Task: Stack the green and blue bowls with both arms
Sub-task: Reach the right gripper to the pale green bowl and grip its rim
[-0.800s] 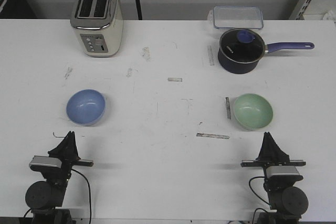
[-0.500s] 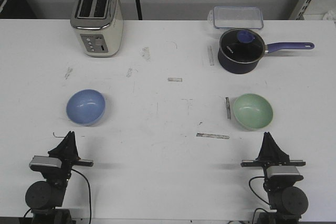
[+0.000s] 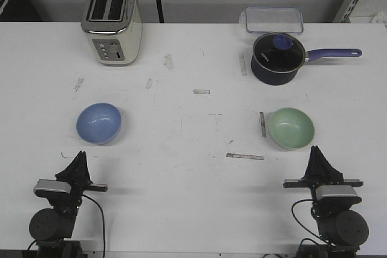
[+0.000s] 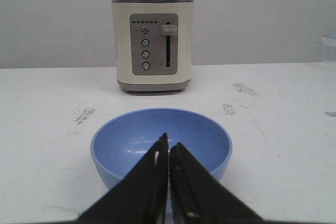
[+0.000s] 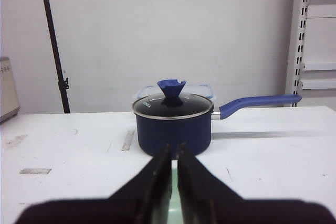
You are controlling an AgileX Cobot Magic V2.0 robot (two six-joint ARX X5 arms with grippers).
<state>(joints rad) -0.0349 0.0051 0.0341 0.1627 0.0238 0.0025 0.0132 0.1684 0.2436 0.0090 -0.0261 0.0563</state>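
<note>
Blue bowl: round periwinkle plastic bowl (image 3: pixel 98 122) lies straight ahead of left gripper (image 3: pixel 78 160), fingers pressed together.
Green bowl: round mint bowl (image 3: pixel 291 128) lies just ahead of right gripper (image 3: pixel 317 153), fingers pressed together.

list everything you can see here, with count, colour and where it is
blue bowl: 1, light periwinkle blue, near left of the table, just ahead of the left arm
green bowl: 1, pale mint green, near right, just ahead of the right arm
saucepan: 1, dark navy with a glass lid and purple handle, far right
toaster: 1, cream and silver, far left
clear container: 1, transparent, at the far edge behind the saucepan
table: 1, white, scuffed, with a few tape strips
left tool: 1, black, shut, short of the blue bowl
right tool: 1, black, shut, short of the green bowl
</note>
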